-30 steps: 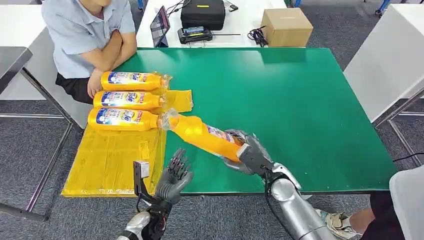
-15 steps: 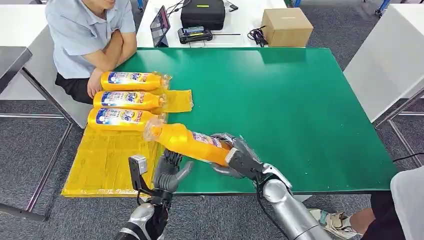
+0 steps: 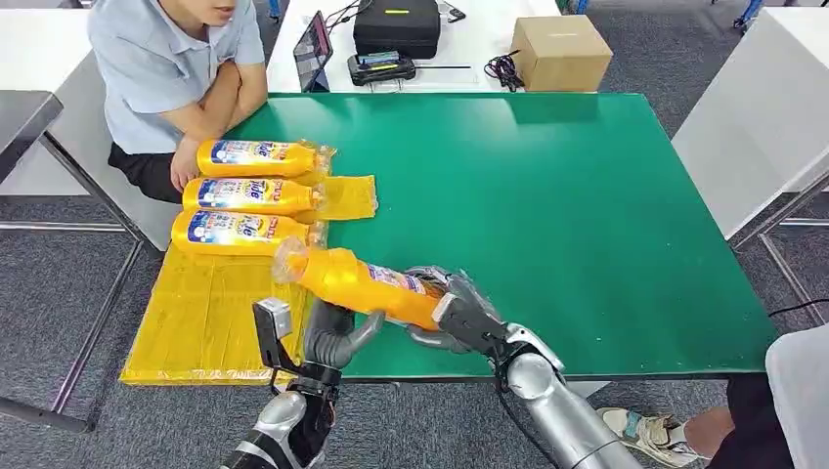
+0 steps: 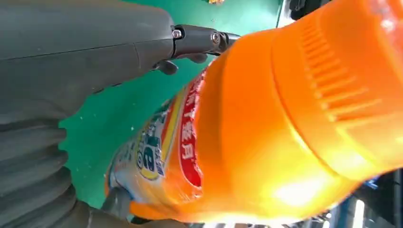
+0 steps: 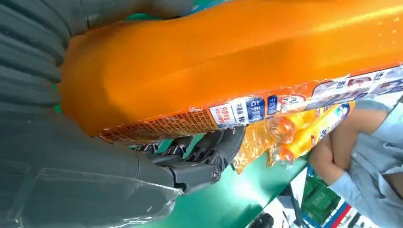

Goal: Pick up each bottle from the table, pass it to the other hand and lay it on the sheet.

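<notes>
— Three bottles (image 3: 244,193) are lying on the sheet (image 3: 210,318); the right hand (image 3: 459,315) is gripping the fourth bottle (image 3: 357,283) above the table's near edge.
— The left hand (image 3: 337,337) is spread beneath; releasing early risks dropping it.

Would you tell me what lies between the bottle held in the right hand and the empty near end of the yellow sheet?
In the head view, the left hand sits just beneath the held bottle, gripped by the right hand; beside it, the yellow sheet is bare.

three bottles (image 3: 249,194) crowd the sheet's (image 3: 210,322) far end; its near half lies bare.
</notes>
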Motion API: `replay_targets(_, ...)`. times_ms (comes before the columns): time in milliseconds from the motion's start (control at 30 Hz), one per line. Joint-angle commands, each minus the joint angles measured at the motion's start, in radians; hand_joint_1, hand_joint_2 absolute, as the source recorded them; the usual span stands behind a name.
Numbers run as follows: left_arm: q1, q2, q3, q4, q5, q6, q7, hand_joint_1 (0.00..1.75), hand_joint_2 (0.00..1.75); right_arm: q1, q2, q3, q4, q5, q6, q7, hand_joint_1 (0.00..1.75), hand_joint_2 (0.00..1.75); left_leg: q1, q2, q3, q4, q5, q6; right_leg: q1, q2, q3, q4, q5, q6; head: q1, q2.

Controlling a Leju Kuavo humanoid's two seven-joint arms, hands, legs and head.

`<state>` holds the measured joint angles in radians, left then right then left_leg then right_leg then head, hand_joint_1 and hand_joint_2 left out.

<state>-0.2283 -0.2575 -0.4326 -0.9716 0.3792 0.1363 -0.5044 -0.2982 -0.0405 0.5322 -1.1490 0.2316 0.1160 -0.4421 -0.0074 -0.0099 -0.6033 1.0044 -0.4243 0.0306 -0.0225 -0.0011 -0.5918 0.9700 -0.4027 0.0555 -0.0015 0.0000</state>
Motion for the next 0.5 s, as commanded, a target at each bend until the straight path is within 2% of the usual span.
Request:
replay_targets(33, -0.020, 0.018, -0.035, -0.006, 0.057, -0.066, 0.040, 0.00, 1.75, -0.068, 0.011, 0.032, 0.102, -0.003, -0.002, 0.004, 1.52, 1.75, 0.002, 0.003, 0.003, 0.001, -0.002, -0.002, 0.002, 0.002, 0.003, 0.000, -0.001, -0.003, 0.000, 0.000)
replay_targets(133, -0.017, 0.021, -0.050, -0.016, 0.050, -0.068, 0.039, 0.00, 1.75, -0.063, 0.009, 0.025, 0.100, -0.003, -0.004, 0.003, 1.50, 1.75, 0.003, 0.005, 0.007, 0.002, -0.005, -0.004, 0.004, 0.003, 0.007, 0.001, -0.003, -0.005, 0.000, 0.000)
replay_targets(200, -0.020, 0.022, -0.054, -0.016, 0.045, -0.062, 0.037, 0.00, 1.75, -0.063, 0.011, 0.025, 0.099, -0.003, -0.001, -0.001, 1.50, 1.75, 0.001, 0.002, 0.003, 0.000, -0.002, -0.002, 0.001, 0.001, 0.003, 0.000, -0.001, -0.002, 0.000, 0.000)
replay_targets(500, -0.061, 0.013, -0.054, 0.035, 0.039, -0.035, 0.031, 0.00, 1.75, -0.068, 0.052, 0.064, 0.137, -0.002, 0.013, -0.006, 1.47, 1.75, 0.001, 0.002, 0.004, 0.000, -0.002, -0.002, 0.002, 0.001, 0.003, 0.000, -0.001, -0.003, 0.000, 0.000)
